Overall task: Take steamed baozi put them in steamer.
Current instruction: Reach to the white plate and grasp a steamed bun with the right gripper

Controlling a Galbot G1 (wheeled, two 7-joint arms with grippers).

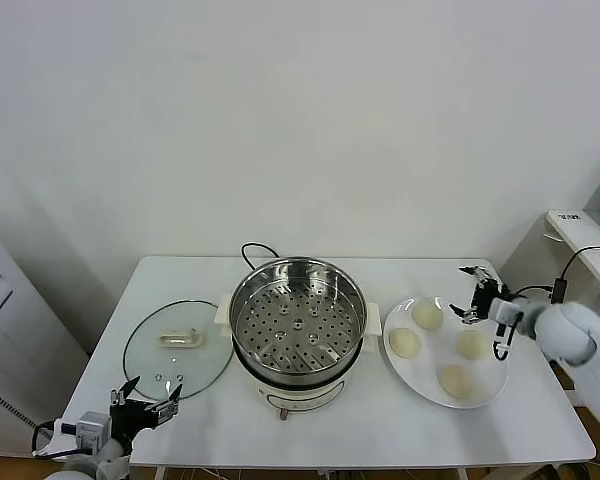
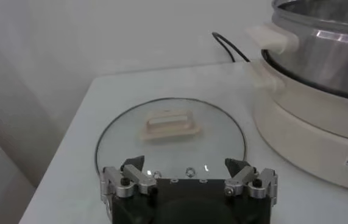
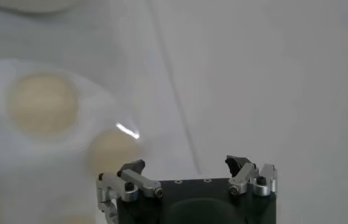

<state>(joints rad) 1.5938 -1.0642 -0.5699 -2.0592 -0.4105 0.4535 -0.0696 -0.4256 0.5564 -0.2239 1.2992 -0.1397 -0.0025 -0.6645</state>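
The white desk [image 1: 380, 430] carries everything. At its centre stands the steamer [image 1: 297, 325], its perforated steel basin holding nothing; the left wrist view adds its cream base and side handle. To the robot's left lies the flat glass lid [image 1: 177, 349]. On the right, the white plate [image 1: 420, 385] holds all four steamed baozi [image 1: 405, 343], which only the head view shows sharply. The right claw [image 1: 475, 293] hovers over the plate's far rim, fingers apart. The left claw [image 1: 145, 397] waits at the desk's near edge, fingers apart, beside the lid.
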